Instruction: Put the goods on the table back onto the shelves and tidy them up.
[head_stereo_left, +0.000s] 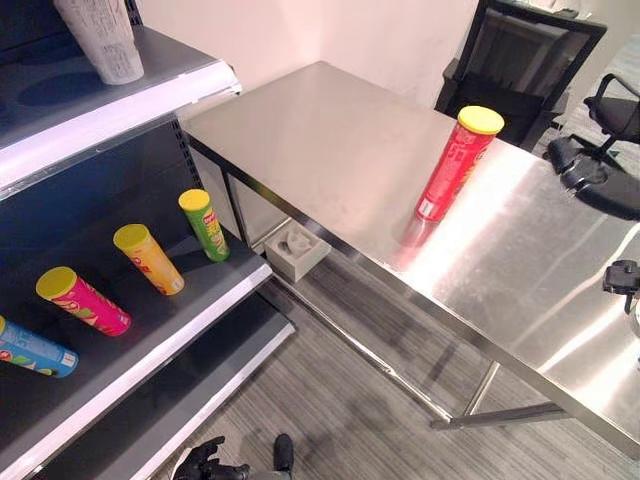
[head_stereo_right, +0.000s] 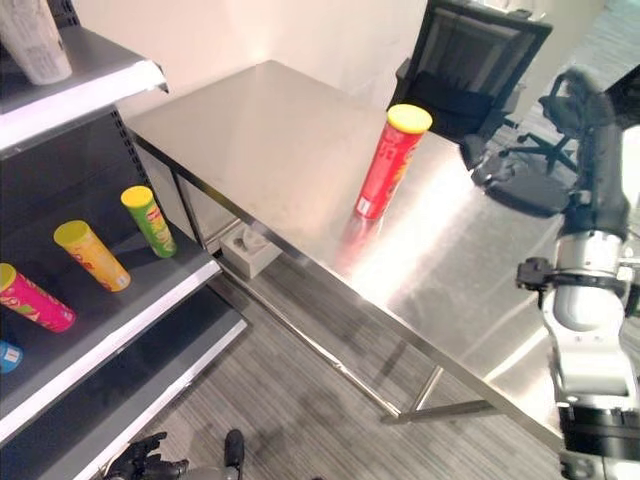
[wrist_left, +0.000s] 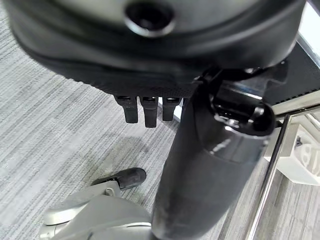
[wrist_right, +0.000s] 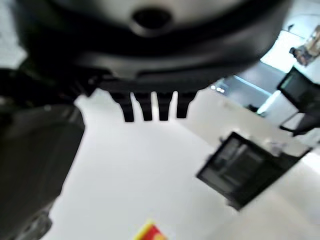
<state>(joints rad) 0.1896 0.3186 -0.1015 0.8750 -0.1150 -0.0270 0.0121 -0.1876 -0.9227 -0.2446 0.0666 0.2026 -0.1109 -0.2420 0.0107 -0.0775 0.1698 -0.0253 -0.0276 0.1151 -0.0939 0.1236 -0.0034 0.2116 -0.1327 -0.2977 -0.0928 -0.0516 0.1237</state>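
A tall red can with a yellow lid (head_stereo_left: 455, 162) stands upright on the steel table (head_stereo_left: 330, 150), toward its far side. On the lower shelf (head_stereo_left: 150, 330) at the left lie a green can (head_stereo_left: 205, 226), an orange can (head_stereo_left: 150, 260), a pink can (head_stereo_left: 85, 302) and a blue can (head_stereo_left: 35, 350). My right hand (head_stereo_right: 590, 120) is raised above the table's right end, well to the right of the red can, fingers (wrist_right: 150, 107) straight and holding nothing. My left hand (head_stereo_left: 205, 462) hangs low over the floor below the shelf, fingers (wrist_left: 145, 110) relaxed and empty.
A pale patterned container (head_stereo_left: 100, 40) stands on the upper shelf (head_stereo_left: 120, 105). A small white box (head_stereo_left: 297, 250) sits on the floor under the table's near edge. Black office chairs (head_stereo_left: 520, 60) stand behind the table at the back right.
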